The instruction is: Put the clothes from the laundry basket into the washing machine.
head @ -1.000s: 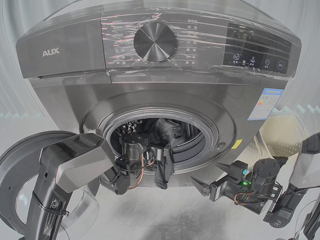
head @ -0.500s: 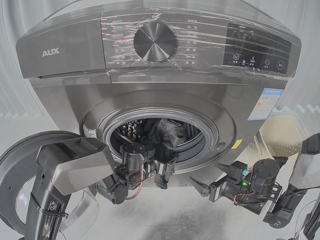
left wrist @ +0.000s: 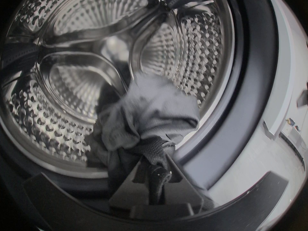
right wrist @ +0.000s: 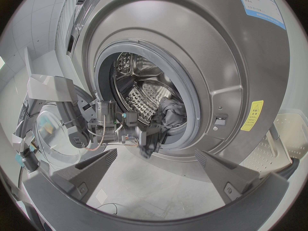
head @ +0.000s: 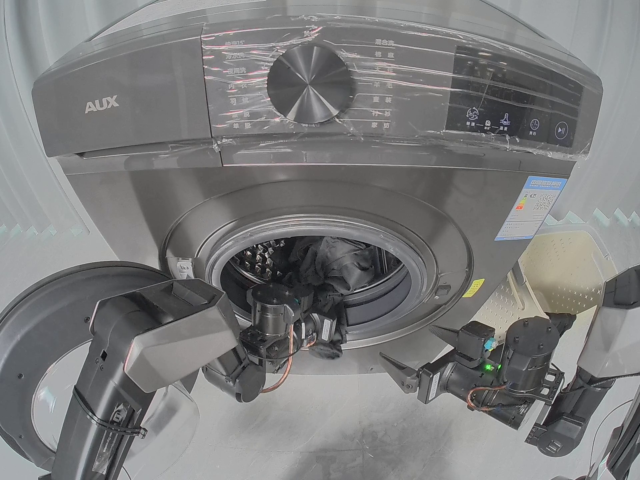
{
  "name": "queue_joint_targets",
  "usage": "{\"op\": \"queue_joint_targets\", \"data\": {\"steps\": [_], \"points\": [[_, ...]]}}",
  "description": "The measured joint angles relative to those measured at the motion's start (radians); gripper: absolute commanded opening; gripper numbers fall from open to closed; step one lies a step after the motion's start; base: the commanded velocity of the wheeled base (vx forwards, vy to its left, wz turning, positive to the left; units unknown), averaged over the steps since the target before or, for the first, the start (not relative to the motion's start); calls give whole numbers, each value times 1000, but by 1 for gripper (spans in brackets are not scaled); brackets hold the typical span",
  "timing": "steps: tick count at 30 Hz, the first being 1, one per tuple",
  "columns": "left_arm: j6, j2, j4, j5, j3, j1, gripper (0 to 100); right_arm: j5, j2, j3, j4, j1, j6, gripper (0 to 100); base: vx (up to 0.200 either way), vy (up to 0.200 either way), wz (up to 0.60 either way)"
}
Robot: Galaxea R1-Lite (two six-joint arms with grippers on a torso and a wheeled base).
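The left gripper (head: 331,336) pinches dark clothes (head: 333,265) at the mouth of the washing machine (head: 133,195), half inside the drum. The right gripper (head: 408,345) hangs wide open. The blue label (head: 531,208) is unreadably small, and the laundry basket (head: 567,261) is half hidden.

**Occluded and indistinct areas at the drum opening**

The dark garment (left wrist: 150,113) is blurred in the left wrist view, so its type cannot be told. In the head view its fabric covers the fingertips of the left gripper (head: 331,337). The laundry basket (head: 567,268) is partly hidden behind the washing machine (head: 133,188) and the right arm, so its contents cannot be seen. The door (head: 33,341) is cut off at the picture's edge and overlapped by the left arm. The rear of the drum (head: 263,258) appears only partly masked by cloth.
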Motion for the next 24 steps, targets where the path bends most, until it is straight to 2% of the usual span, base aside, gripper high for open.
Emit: {"op": "queue_joint_targets", "data": {"steps": [10,16,21,22,24], "points": [[-9,47,2,76,-332,26,0,0,0,0,0,0,0,100,0,0,0],[-11,106,11,96,-502,52,0,0,1,-1,0,0,0,100,0,0,0],[-14,147,14,105,-577,75,0,1,3,-2,0,0,0,100,0,0,0],[-14,153,15,105,-583,78,100,1,4,-3,0,0,0,100,0,0,0],[-14,161,15,105,-589,80,100,1,6,-3,0,0,0,100,0,0,0]]}}
